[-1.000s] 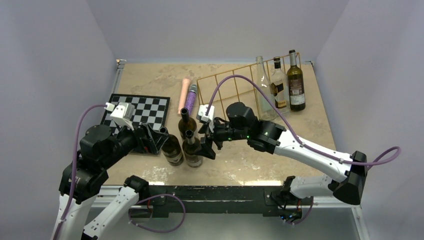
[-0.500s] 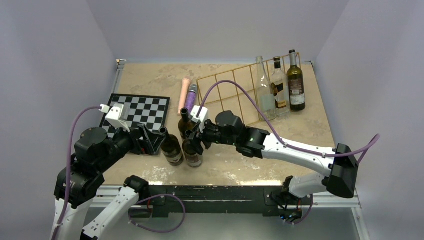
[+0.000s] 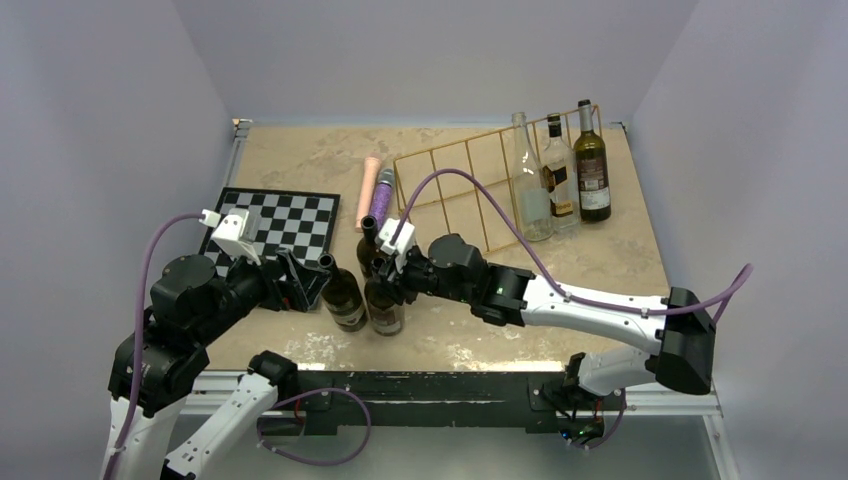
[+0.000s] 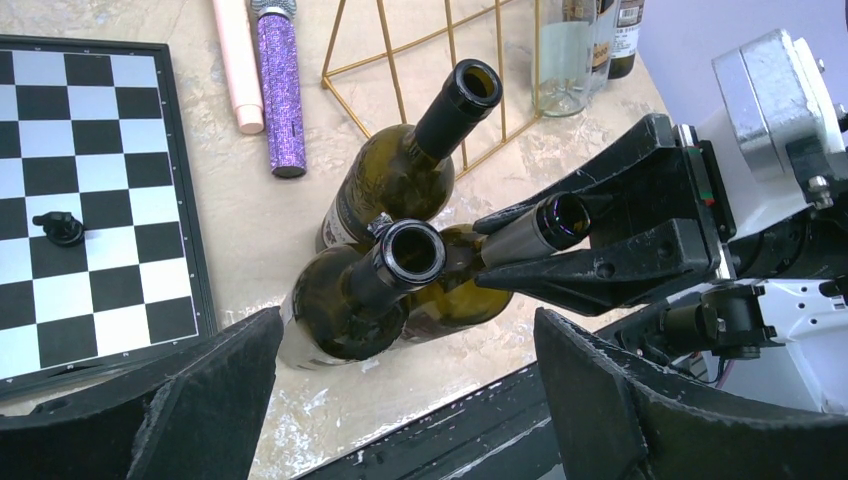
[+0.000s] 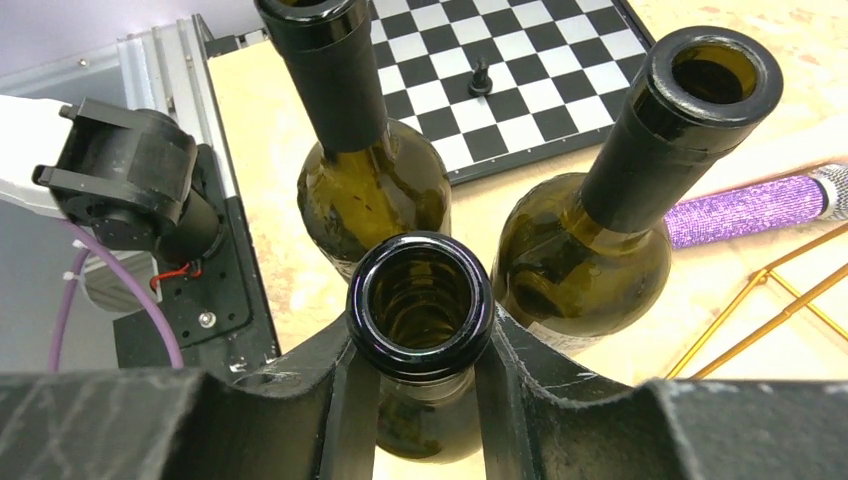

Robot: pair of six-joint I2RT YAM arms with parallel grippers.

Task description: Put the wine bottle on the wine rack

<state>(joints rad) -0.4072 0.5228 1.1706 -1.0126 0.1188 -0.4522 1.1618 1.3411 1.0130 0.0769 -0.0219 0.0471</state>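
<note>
Bottles of dark green glass, 3 of them, are standing close together on the tan stone-look table (image 3: 300, 160), just in front of the left end of the long gold wire wine rack (image 3: 470, 190). All 3 are standing up with their tops open.

The front bottle (image 3: 386, 308) is sitting on the table and not on the rack. The right gripper (image 3: 390, 280) is squeezing its neck. In the right wrist view, 1 black finger is pressing on each side of the neck, just under the lip. The left bottle (image 3: 345, 297) and the back bottle (image 3: 370, 245) are standing right beside it, and I cannot tell if they are touching it.

The left gripper (image 4: 405, 340) is hanging in front of the rack and off past its left end, next to the 3 bottles. Its 2 fingers are spread wide apart and are holding nothing.

A flat black-and-white chessboard (image 3: 290, 220) is lying to the left of the rack, with 1 small black chess piece (image 4: 62, 228) standing on it. A pale pink stick (image 3: 371, 190) and a sparkly purple stick (image 3: 381, 200) are lying side by side just left of the rack.

At the right end of the rack, 3 more bottles are standing up: a clear glass bottle (image 3: 527, 190), a labelled bottle (image 3: 560, 175) and a tall dark bottle (image 3: 591, 165). I cannot tell if they are sitting inside the wire.
</note>
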